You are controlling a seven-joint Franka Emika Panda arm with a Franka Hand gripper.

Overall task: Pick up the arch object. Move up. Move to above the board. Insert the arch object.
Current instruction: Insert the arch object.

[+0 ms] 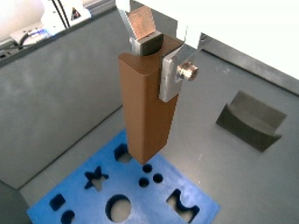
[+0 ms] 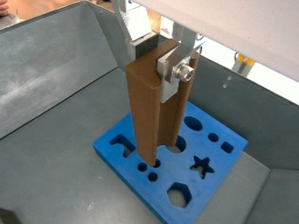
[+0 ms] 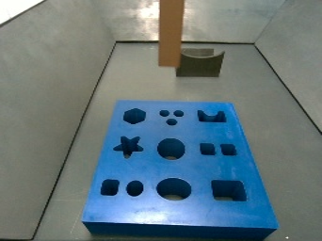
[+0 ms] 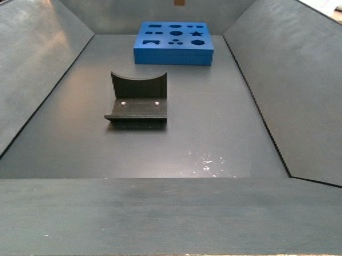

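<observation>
My gripper [image 1: 158, 63] is shut on the top end of the arch object [image 1: 146, 114], a tall orange-brown bar. In a wrist view [image 2: 149, 114] a groove runs down one face and leaves two legs. The bar hangs upright, and in both wrist views its lower end is above the bright-blue board [image 1: 79, 194] with its shaped holes. The board also shows in the wrist view [image 2: 117, 144] and in both side views [image 3: 151, 168] [image 4: 174, 55]. One side view shows only the bar [image 3: 170, 33], coming down from the top edge. The gripper is out of both side views.
The dark fixture [image 4: 138, 100], an L-shaped bracket with a curved top edge, stands on the grey floor apart from the board. It also shows in a wrist view [image 1: 251, 118] and a side view [image 3: 199, 64]. Sloping grey walls [image 4: 40, 90] enclose the floor.
</observation>
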